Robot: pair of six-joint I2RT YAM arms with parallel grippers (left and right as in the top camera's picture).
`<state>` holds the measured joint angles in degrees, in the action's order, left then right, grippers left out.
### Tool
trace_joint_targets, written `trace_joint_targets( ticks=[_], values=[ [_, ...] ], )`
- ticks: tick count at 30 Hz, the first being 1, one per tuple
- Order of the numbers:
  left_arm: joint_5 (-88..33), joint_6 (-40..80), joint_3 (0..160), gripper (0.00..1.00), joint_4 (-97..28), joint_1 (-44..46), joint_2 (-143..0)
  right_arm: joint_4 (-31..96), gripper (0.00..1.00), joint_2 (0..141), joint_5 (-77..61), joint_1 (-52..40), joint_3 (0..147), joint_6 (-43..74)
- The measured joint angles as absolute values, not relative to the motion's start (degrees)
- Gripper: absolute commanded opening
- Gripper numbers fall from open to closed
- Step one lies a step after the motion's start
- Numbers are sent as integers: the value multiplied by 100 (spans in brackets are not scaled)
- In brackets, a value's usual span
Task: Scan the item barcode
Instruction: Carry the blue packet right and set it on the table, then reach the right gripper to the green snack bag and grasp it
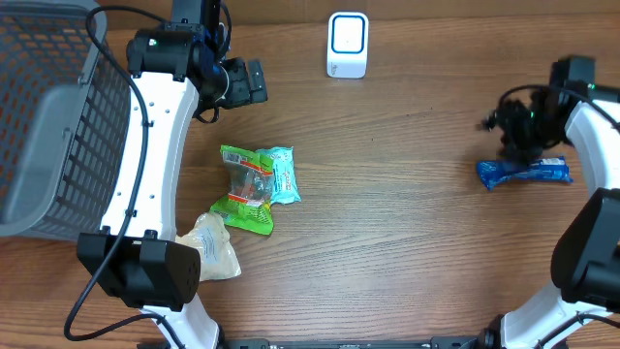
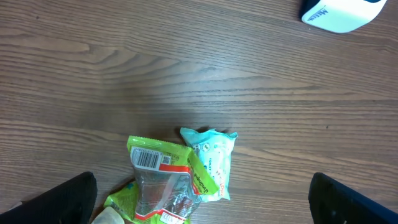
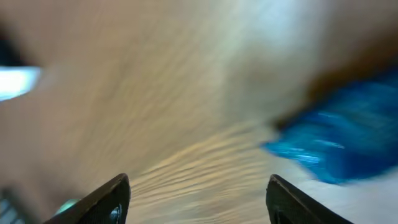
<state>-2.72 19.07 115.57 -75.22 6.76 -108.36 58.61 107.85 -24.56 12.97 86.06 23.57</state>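
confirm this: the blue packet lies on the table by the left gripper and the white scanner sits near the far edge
Wrong side: the blue packet lies by the right gripper, as the overhead view shows. The white scanner does sit near the far edge.

little can be read outright. in the left wrist view the green packet (image 2: 163, 186) carries a white barcode label (image 2: 148, 158) near its top edge. the black bars are clear, but the digits under them are too small to make out. a red patch just beside the label has pale lettering, illegible. the teal packet (image 2: 211, 162), touching the green one, bears dark small print along its face, not readable. the white device (image 2: 339, 15) at the top right corner shows dark blue letters at its edge; the first looks like an "m". from overhead, the blue packet (image 1: 523, 173) has white print, only a blur.
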Motion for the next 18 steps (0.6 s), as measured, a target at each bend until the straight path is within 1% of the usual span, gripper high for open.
trace_joint_targets(
  ticks=[3, 6, 7, 9, 10, 11, 15, 17, 18],
  values=[
    [-272, 1907, 11555, 100, -7522, 676, -10836, 5590, 72, 10785, -3269, 847, 8967, 2058],
    [-270, 1907, 11557, 100, -7524, 676, -10836, 5317, 69, 10785, -3621, 139, 8995, 1938],
    [-272, 1907, 11557, 100, -7522, 676, -10836, 5142, 70, 10785, -3673, -174, 8995, 1944],
    [-272, 1907, 11555, 100, -7522, 676, -10836, 4803, 77, 10785, -3579, -784, 8995, 2110],
    [-272, 1907, 11557, 100, -7522, 676, -10836, 4547, 87, 10785, -3430, -1135, 8993, 2296],
    [-272, 1907, 11557, 100, -7522, 676, -10836, 4313, 89, 10785, -3269, -1441, 8993, 2506],
    [-270, 1907, 11557, 100, -7522, 676, -10836, 3522, 88, 10901, -2952, -2377, 8986, 2910],
    [-272, 1907, 11555, 100, -7518, 676, -10836, 3100, 83, 11104, -2867, -2777, 8991, 3116],
    [-272, 1907, 11557, 100, -7522, 676, -10836, 2943, 77, 11238, -2834, -2961, 8989, 3223]
  ],
)
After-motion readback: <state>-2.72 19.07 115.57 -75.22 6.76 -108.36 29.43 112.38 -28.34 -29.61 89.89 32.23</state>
